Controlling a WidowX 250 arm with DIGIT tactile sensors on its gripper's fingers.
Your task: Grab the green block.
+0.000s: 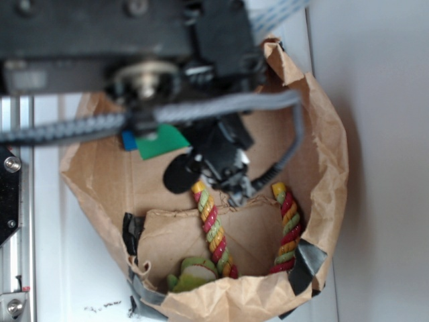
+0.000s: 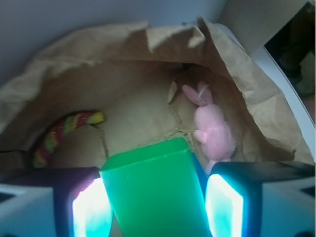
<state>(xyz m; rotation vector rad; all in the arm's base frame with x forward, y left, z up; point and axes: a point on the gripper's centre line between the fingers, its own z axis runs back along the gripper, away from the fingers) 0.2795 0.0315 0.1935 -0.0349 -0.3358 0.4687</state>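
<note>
With the arm down inside the paper bag (image 2: 247, 94), I see the gripper (image 2: 155, 207) spread, fingers (image 2: 89, 210) either side of the green block (image 2: 153, 192), contact unclear. Pink bunny (image 2: 213, 133) just beyond, rope (image 2: 61, 131) off left.

Exterior light: we see bright, washed-out daylight around the paper bag (image 1: 201, 201).
Exterior blur: the robot arm (image 1: 134, 40) above the bag is out of focus.
Wrist glare: fingers (image 2: 91, 210) glow cyan-white beside the green block (image 2: 155, 192).
Wrist focus: soft; bag interior shadowed.
</note>
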